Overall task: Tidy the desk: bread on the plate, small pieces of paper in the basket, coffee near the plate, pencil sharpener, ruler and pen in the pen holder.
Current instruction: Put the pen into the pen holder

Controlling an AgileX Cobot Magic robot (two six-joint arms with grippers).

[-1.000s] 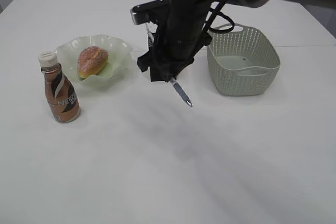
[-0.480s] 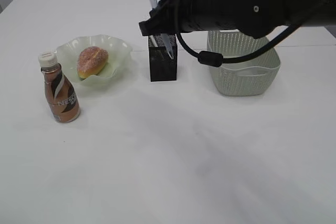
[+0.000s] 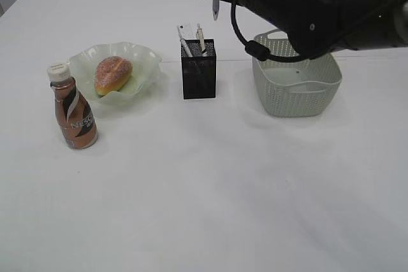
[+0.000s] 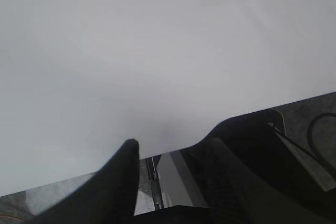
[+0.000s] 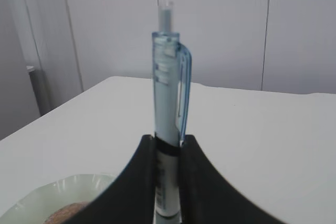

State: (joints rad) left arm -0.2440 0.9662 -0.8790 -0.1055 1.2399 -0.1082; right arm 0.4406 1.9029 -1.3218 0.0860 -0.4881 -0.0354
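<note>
Nearest the exterior camera lies a wide bare stretch of the white table (image 3: 210, 208). Farther back on the left stands the coffee bottle (image 3: 72, 107), upright with its cap on, just in front of and close beside the pale green plate (image 3: 143, 62). On that wavy-rimmed plate rests the bread (image 3: 113, 74), a sugared bun lying near the plate's middle. At about the same depth, to the right of the plate and apart from it, the black mesh pen holder (image 3: 198, 79) stands upright, with a few light-coloured sticks poking out of its top; which of them is the ruler I cannot tell. Right of the holder, well apart from it, sits the grey-green basket (image 3: 299, 103); its contents cannot be made out. Above and behind these, the right arm (image 3: 306, 4) stretches in from the right edge across the middle, well above the holder. At its end the right gripper (image 5: 167, 179) pinches the pen (image 5: 168, 108) between its two dark fingers (image 5: 137, 182), which press on the lower barrel from both sides; the pen stands upright in the right wrist view, its clip on the right side. In the exterior view only a short tip of the pen (image 3: 215, 9) hangs below the arm. The left gripper (image 4: 170, 169) shows in the left wrist view as two dark fingers spread apart at the table's edge, holding nothing.
</note>
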